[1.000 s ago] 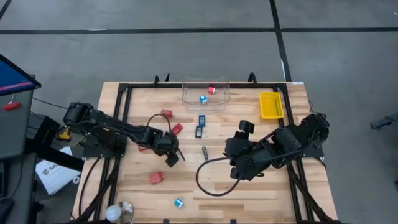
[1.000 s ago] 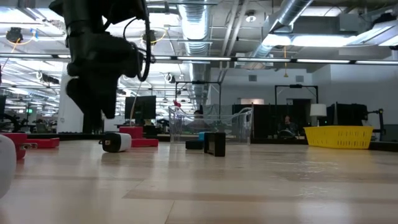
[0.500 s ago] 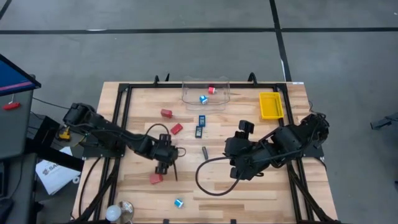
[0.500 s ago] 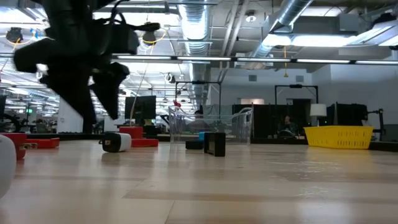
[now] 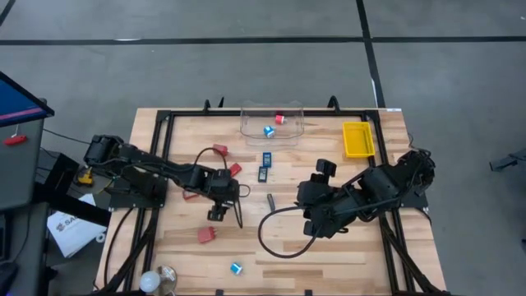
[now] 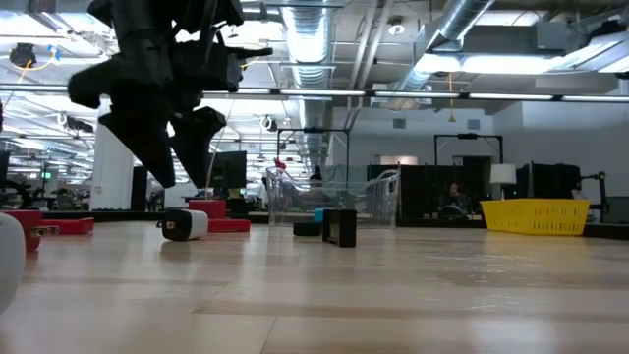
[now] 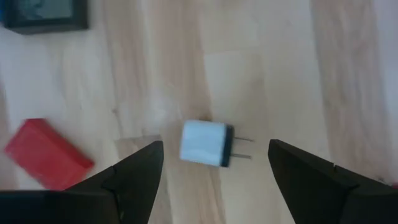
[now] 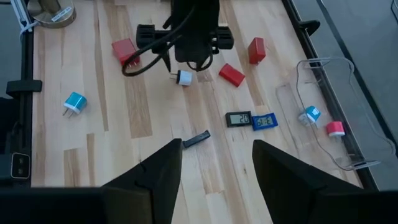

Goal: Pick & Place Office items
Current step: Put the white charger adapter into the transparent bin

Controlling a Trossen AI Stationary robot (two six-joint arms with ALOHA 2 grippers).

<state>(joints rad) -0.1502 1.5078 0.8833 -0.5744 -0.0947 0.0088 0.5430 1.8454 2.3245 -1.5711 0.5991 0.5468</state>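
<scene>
The left gripper [image 5: 215, 212] hangs over the wooden table [image 5: 362, 247] with its jaws spread and nothing between them. In the left wrist view a small white plug [image 7: 207, 144], its two metal prongs lying flat, rests on the wood directly in the gap between the two dark fingers [image 7: 134, 177], touching neither. In the right wrist view the same white plug [image 8: 183, 78] lies just under that gripper, with a red block [image 8: 232, 74] close beside the plug and another red block [image 8: 124, 50] a little farther from it on the other side. In the low view the plug [image 6: 184, 225] sits on the table below the raised fingers, clear of them. Two flat dark rectangles [image 5: 265, 167] lie farther from the plug, toward the clear tub [image 5: 272, 123], which holds a blue piece and a red piece. The right gripper [image 5: 325, 169] waits well apart from the plug, jaws parted and empty.
</scene>
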